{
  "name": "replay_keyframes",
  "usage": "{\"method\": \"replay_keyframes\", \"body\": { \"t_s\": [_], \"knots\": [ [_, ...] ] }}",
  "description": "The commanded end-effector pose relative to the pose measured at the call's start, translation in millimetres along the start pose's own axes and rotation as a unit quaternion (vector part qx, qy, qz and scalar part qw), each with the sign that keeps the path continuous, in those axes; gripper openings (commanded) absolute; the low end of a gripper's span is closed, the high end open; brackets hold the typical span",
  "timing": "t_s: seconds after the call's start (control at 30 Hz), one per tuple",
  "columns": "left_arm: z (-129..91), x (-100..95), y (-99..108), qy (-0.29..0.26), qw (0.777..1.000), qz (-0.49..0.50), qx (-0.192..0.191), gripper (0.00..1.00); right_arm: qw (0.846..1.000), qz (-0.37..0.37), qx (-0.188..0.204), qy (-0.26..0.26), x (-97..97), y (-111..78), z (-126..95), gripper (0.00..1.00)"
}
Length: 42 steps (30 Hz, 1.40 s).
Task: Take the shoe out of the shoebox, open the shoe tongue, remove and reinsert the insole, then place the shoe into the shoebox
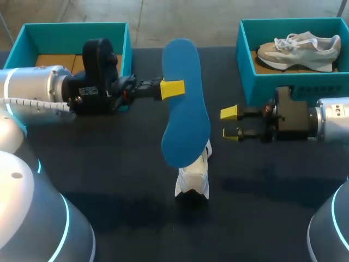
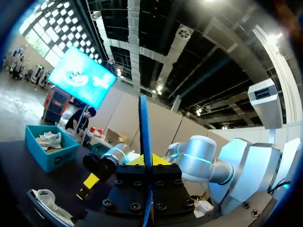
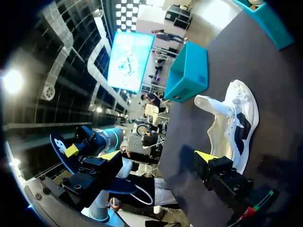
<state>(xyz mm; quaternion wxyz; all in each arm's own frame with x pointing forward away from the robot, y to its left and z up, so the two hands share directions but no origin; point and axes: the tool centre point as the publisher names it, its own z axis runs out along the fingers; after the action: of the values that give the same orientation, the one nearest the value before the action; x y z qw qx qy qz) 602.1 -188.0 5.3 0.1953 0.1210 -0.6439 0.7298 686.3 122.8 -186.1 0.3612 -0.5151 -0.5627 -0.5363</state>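
1 shoe (image 1: 192, 183) mid-table (image 1: 109, 142), well off far edge

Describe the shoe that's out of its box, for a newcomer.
In the middle of the dark table, outside both teal boxes, a white shoe lies partly under the blue insole in the left gripper. The other shoe is grey, inside the right box.

- Head view: high behind the robot, looking down on the bench (image 1: 109, 180).
- Left wrist view: looks out along the left end effector (image 2: 147, 160), very near the blue insole (image 2: 144, 132), seen edge-on.
- Right wrist view: faces across the bench, near the white shoe (image 3: 236, 118).
- All three share insole and shoe.
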Motion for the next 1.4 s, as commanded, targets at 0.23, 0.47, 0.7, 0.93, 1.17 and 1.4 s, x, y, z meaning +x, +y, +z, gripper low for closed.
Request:
{"method": "replay_keyframes", "body": {
  "t_s": [0.23, 0.47, 0.7, 0.93, 1.17, 1.4],
  "knots": [
    [1, -7.6, 4, -0.020, 0.996, 0.086, -0.017, 0.00, 1.000, 0.000, -0.001, -0.001, 0.1, -0.5, 2, 1.00],
    [1, -7.6, 4, -0.020, 0.996, 0.086, -0.017, 0.00, 1.000, 0.000, -0.001, -0.001, 0.1, -0.5, 2, 1.00],
    [-3, -5.7, 8, -0.013, 0.995, 0.092, -0.031, 0.00, 1.000, 0.000, -0.001, -0.001, 0.1, -0.5, 2, 1.00],
    [-16, -4.7, 24, 0.032, 0.964, 0.250, -0.087, 0.00, 1.000, 0.000, -0.001, -0.001, 0.1, -0.5, 2, 1.00],
    [-29, -7.6, 20, 0.051, 0.919, 0.380, -0.090, 0.00, 1.000, 0.000, -0.001, -0.001, 0.1, -0.5, 2, 1.00],
    [-35, -17.1, 22, 0.041, 0.835, 0.538, -0.113, 0.00, 1.000, 0.000, -0.001, -0.001, 0.1, -0.5, 2, 1.00]
  ]
}}
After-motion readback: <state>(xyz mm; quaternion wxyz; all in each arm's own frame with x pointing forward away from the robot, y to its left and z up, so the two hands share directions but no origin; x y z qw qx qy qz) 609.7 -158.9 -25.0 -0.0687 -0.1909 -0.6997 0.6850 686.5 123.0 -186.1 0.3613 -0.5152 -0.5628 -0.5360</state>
